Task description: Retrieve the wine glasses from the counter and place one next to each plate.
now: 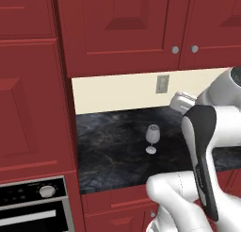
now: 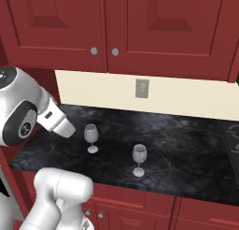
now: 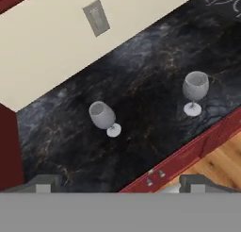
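Two wine glasses stand upright on the black marble-look counter [image 2: 186, 145], well apart from each other and both untouched. In the right base view the nearer-to-the-wall wine glass [image 2: 91, 137] stands toward the left of the slab, close to the arm's white wrist, and the second wine glass [image 2: 139, 159] stands further right and closer to the front edge. The hand view looks down on the same pair: one glass [image 3: 104, 118] near the middle of the counter and the other [image 3: 194, 92] close to the red front edge. The left base view shows one of them [image 1: 152, 138] on the slab, just left of the arm's dark-banded link.

The gripper [image 3: 123, 185] hangs above the counter's front edge with its jaws spread wide and nothing between them; its two dark fingertips [image 3: 43, 184] rise far apart at the bottom of the hand view, well short of either glass.

One grey wall outlet [image 2: 142, 88] sits on the cream backsplash [image 2: 186, 98] behind the glasses. Dark red upper cabinets [image 2: 107, 23] carry two round silver knobs [image 2: 94, 50] side by side. In the left base view one oven [image 1: 33, 210] with one round dial [image 1: 46, 191] sits at the lower left, under tall red cabinet fronts.
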Tool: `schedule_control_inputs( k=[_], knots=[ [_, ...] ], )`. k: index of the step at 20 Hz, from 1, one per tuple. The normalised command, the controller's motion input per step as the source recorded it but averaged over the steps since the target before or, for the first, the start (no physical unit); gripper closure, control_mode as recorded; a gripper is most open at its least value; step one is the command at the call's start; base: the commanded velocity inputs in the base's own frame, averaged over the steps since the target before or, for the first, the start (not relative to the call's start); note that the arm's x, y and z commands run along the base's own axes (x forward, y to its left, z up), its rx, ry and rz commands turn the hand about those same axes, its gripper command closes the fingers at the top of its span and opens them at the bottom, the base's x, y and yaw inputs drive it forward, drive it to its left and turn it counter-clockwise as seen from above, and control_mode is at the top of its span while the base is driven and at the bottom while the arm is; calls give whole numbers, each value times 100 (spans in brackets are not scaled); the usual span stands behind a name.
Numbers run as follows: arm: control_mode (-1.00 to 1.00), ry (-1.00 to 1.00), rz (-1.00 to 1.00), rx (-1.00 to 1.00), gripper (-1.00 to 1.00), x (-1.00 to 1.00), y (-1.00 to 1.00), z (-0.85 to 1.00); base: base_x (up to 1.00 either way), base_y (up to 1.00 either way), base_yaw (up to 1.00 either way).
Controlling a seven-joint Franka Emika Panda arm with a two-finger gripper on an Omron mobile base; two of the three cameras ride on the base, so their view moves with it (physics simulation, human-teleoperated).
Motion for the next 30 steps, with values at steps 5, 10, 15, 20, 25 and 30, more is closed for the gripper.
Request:
schedule_control_inputs(
  k=[5,10,15,20,25,30],
  knots=[
    [-100,-6,-32,15,-100,-48,-11,24,0,0,0],
    [-100,2,-28,36,-100,-41,-36,14,0,0,0],
    [-100,2,-17,52,-100,-36,-44,0,0,0,0],
    [-100,0,-3,47,-100,-28,-39,0,0,0,0],
    [-100,1,-8,21,-100,-7,-33,-18,0,0,0],
    [-100,4,-20,22,-100,8,-26,-39,0,0,0]
  ],
)
